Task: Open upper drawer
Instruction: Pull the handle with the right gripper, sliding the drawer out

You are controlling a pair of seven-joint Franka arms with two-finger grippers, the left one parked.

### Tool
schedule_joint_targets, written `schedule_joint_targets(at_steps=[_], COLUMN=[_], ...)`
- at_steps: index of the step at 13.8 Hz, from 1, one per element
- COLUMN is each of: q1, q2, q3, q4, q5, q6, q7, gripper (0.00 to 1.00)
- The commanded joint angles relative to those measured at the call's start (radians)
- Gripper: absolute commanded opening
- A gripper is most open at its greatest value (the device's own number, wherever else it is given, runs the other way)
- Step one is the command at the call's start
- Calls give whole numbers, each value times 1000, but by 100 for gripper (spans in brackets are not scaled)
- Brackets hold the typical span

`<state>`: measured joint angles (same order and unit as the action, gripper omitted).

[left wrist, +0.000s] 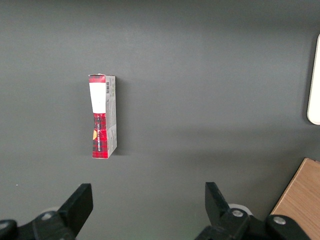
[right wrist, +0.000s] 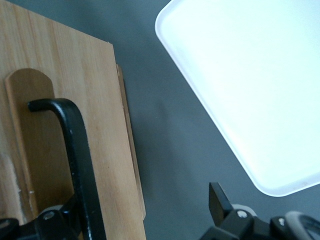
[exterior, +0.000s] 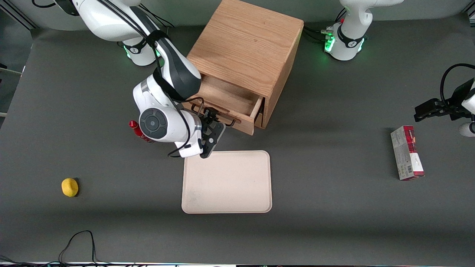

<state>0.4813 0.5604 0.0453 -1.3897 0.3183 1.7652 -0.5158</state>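
At the drawer front, the gripper (right wrist: 145, 210) has its two fingers spread, one finger (right wrist: 65, 220) against the black wire handle (right wrist: 75, 150) and the other (right wrist: 220, 202) standing apart over bare mat, so the bar sits between them without being pinched. Seen from the front, the gripper (exterior: 212, 124) is at the handle (exterior: 219, 115) of the upper drawer (exterior: 226, 102), with the black fingers pointing toward the drawer face and the white wrist housing just beside them, nearer the camera. The right arm (exterior: 163, 66) reaches down from its base, bends at a dark-sleeved elbow above the drawer's open corner, and ends in the round wrist joint turned toward the camera. The upper drawer is pulled partway out of the light-oak cabinet (exterior: 245, 48), its wooden interior showing under the cabinet top. Just in front of the drawer and nearer the camera lies a cream tray (exterior: 227, 185) flat on the dark grey table (exterior: 334, 207); one corner of it lies beneath the wrist. A small red bottle (exterior: 138, 132) peeks out beside the wrist housing. A yellow lemon (exterior: 69, 187) lies well apart toward the working arm's end, and a red-and-grey carton (exterior: 406, 152) lies flat toward the parked arm's end.
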Motion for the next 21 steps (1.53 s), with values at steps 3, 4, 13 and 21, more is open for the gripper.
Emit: schedule_joint_targets(at_steps=[3,4,13,21], q1=[-21,-23,-50,-92], q2=[55,64,114,119], q3=[2,2,2,4], q4=[80,90,172,172], q5=[-7,-5,-5,-2], q6=[-3,-3,-3,-4], q7=[-18,-18,-18,-49], gripper=[100,100,100,100])
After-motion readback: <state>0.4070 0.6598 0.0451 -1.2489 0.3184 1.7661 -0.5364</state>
